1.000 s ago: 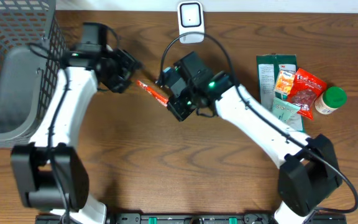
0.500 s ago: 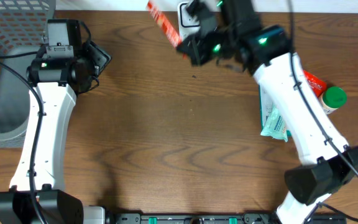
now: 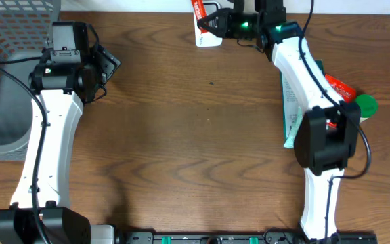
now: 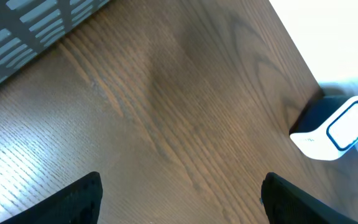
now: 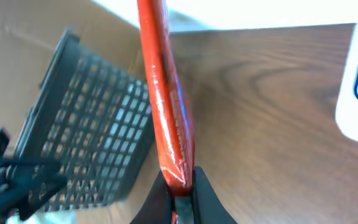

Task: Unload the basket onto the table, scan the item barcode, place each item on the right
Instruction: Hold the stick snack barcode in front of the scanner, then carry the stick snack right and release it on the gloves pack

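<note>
Overhead: right gripper [image 3: 208,19] at the table's far edge, clamped on 1 red packet [image 3: 198,8], just beside 1 scanner [image 3: 210,35]; left gripper [image 3: 108,66] near 1 basket [image 3: 5,41] at the left edge.
Left wrist: jaws spread wide, holding nothing; 1 scanner in view.
Right wrist: packet pinched at its lower end, rising from the fingers [image 5: 155,202].

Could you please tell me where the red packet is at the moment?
In the overhead view the red packet is at the far edge of the table, pinched in the right gripper by the left side of the white scanner.
</note>
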